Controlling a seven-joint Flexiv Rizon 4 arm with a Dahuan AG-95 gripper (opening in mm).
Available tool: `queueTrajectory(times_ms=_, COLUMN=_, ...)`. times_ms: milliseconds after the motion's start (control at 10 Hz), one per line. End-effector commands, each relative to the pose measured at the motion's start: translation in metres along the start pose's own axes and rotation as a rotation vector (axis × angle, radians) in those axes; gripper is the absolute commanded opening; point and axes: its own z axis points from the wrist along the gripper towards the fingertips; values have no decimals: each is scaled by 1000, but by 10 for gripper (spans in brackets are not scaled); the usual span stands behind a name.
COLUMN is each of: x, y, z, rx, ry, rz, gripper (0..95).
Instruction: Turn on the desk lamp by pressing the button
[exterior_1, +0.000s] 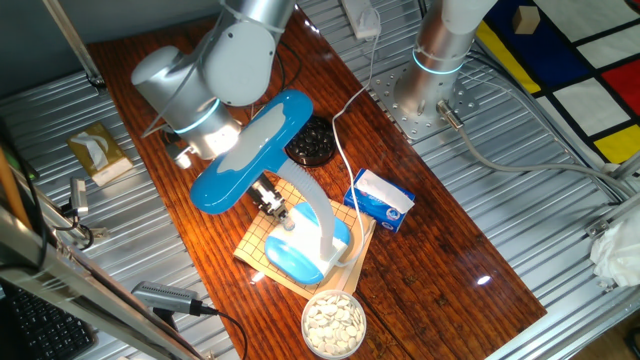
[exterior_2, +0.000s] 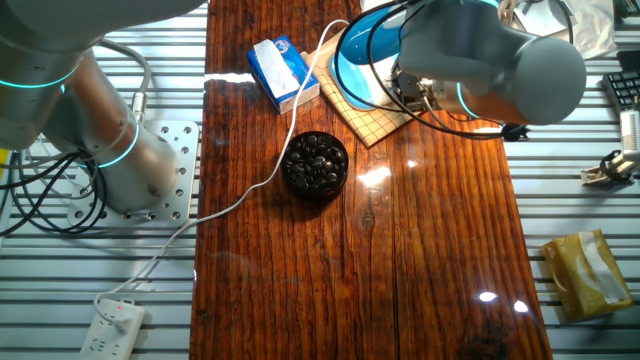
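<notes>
hovering under the desk lamp (exterior_1: 250, 150) head, the gripper (exterior_1: 272, 203) sits just above its base; finger state unclear.

Desk lamp (exterior_1: 300, 235) on mat (exterior_1: 262, 250); box (exterior_1: 380, 199) right; bowl (exterior_1: 333, 323) in front.

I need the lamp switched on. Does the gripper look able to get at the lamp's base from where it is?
Probably yes: the gripper hangs just above the desk lamp base, under the blue head, with nothing visible between them.
</notes>
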Motion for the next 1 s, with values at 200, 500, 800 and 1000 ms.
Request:
queueTrajectory(times_ms=200, x=-1, y=-2, z=4, rx=8, ry=-5, rz=4, gripper=0)
queueTrajectory(times_ms=500, x=-2, y=-3, z=4, rx=6, ry=-8, rz=10, gripper=0)
queueTrajectory(times_ms=800, x=-2, y=-4, z=6, rx=6, ry=-9, rz=10, gripper=0)
queueTrajectory(times_ms=1000, x=-2, y=-4, z=7, rx=5, ry=-11, rz=8, gripper=0)
